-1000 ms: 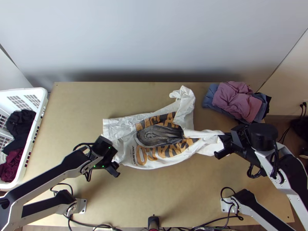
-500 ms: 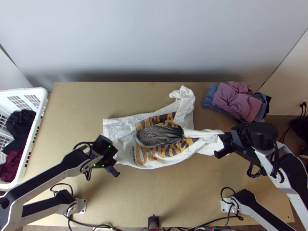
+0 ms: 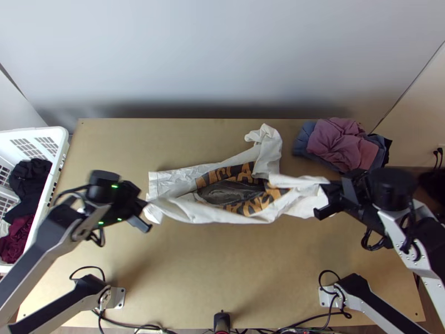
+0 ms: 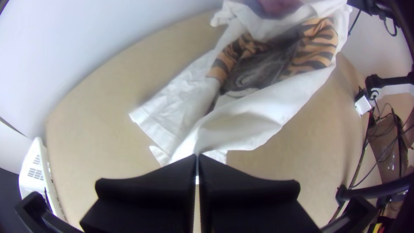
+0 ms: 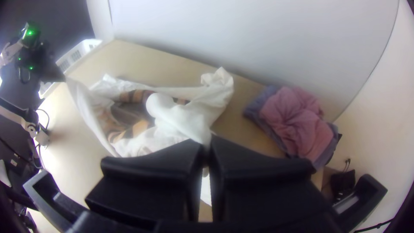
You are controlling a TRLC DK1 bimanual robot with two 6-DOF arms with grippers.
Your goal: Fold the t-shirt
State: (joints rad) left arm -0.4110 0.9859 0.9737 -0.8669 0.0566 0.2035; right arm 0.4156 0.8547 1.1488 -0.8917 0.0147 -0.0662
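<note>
Had left gripper (image 3: 146,215) closed on one end of the shirt (image 3: 225,192), over the left part of the table (image 3: 222,278), and right gripper (image 3: 324,200) closed on the other end, over the right part. In left wrist view, pinched the cloth's narrow tip between left gripper's (image 4: 197,159) fingers, drawn together side by side. In right wrist view, gripped a twisted white fold between right gripper's (image 5: 207,149) fingers, with only a slim slit behind the tips.

Lay partly on the table, partly lifted: stretched the shirt's near edge between both grippers, sagging in the middle, with orange and black print showing in the hollow behind. Left the far left part on the table, fairly flat but wrinkled. Bunched up another white part at the far side, right of the print. Could not tell how many layers lay beneath.

Kept a pile (image 3: 342,146) of pink and blue clothes at the table's far right corner, and a white basket (image 3: 60,132) holding black clothes (image 3: 28,183) and dark red clothes (image 3: 16,236) beside its left edge
</note>
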